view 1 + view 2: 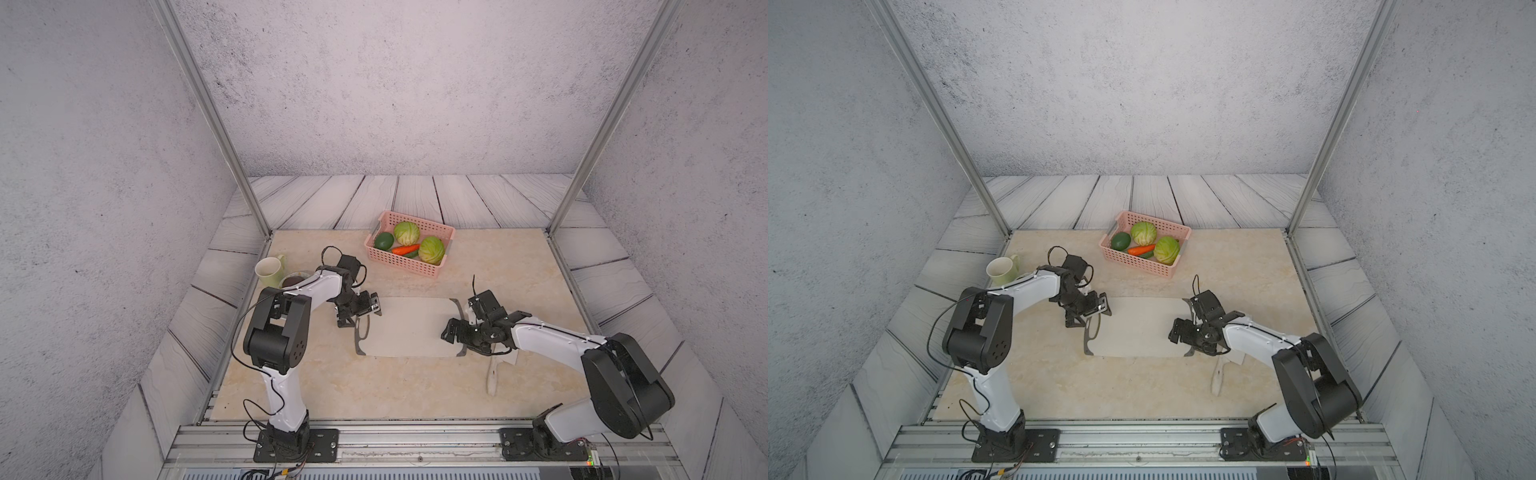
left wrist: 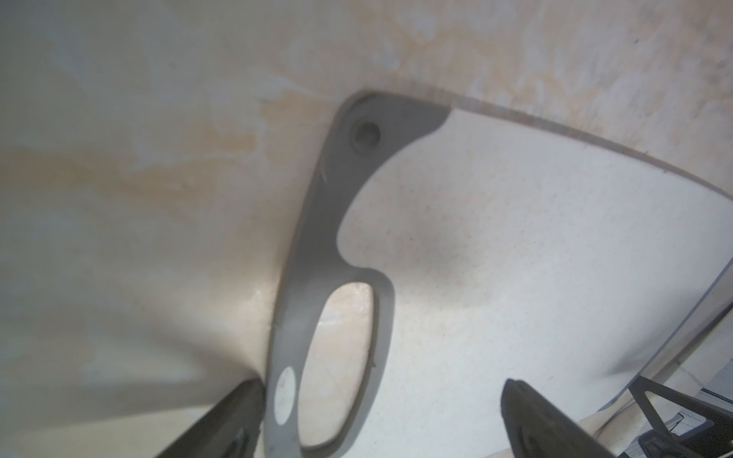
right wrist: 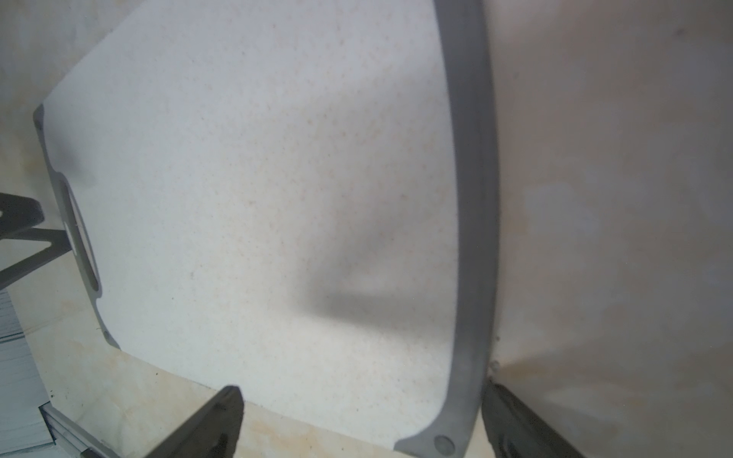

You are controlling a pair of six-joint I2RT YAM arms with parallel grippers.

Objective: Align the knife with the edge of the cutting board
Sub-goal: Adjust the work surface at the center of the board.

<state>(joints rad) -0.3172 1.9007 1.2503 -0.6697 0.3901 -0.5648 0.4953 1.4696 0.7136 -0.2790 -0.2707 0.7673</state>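
I have both tools standing wide apart, and neither holds anything. The left tool [image 1: 358, 314] hangs low over the cutout end of the cutting board [image 1: 409, 328]. In its wrist view the dark fingers [image 2: 222, 420] flank the grey rim and the oval cutout. The right tool [image 1: 461, 338] sits over the opposite end. In its wrist view the board's grey corner lies between the fingers [image 3: 206, 424], one of them over the board's pale face and the other just outside the end rim. I cannot tell whether either tool touches the board.

The knife [image 1: 492, 377] lies flat on the tabletop just beside the board's right end, off the board — cream handle pointing toward the arm bases, blade mostly hidden under the right arm. It runs roughly along that end, though I cannot tell if it touches the rim.

A pink basket [image 1: 399, 266] of vegetables stands behind the board, well apart from it. A pale mug [image 1: 269, 272] sits at the tabletop's left edge.
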